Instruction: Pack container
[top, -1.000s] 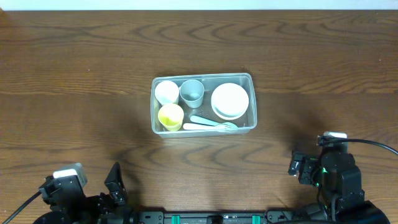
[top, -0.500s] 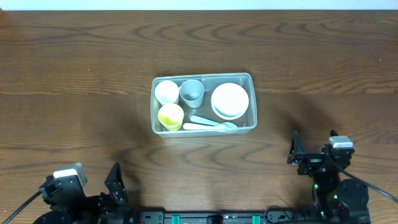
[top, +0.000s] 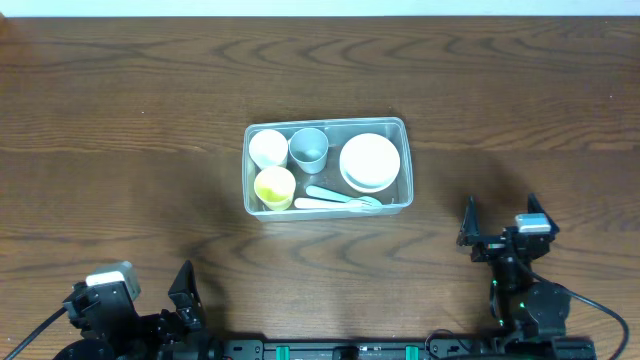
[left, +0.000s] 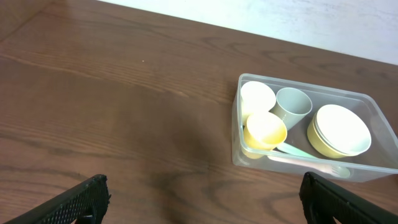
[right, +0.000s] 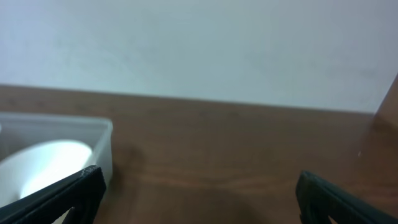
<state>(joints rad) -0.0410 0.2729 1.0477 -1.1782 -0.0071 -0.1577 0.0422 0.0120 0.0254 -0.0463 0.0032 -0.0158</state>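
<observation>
Overhead, container: the container (top: 329, 122) is seen about the middle of the table (top: 120, 110), well apart from all edges.
Overhead, contents: a white cup (top: 267, 147) and a grey cup (top: 309, 147) are placed side by side at its far left corner. A yellow cup (top: 274, 186) is set at its near left corner. A bowl (top: 369, 160) is placed at its right end. Pale spoons (top: 340, 199) are laid along its near wall.
Overhead, left gripper: the left gripper (top: 140, 295) is seen at the near left corner of the table, apart from the container. Its fingers are spread.
Overhead, right gripper: the right gripper (top: 500, 215) is seen near the near edge, toward the right corner. Its fingers are spread and nothing is between them.
Left wrist, fingers: the fingers (left: 81, 199) are spread wide to both lower corners of the picture, and only bare table is seen between them.
Left wrist, container: it is seen ahead and to the right, not touched. The white bowl is shown stacked in a yellowish one.
Right wrist, fingers: the fingers (right: 62, 193) are spread wide, with nothing held.
Right wrist, container: only its right end is seen at the left, with the bowl inside. A pale wall (right: 199, 43) is seen behind the far edge.
</observation>
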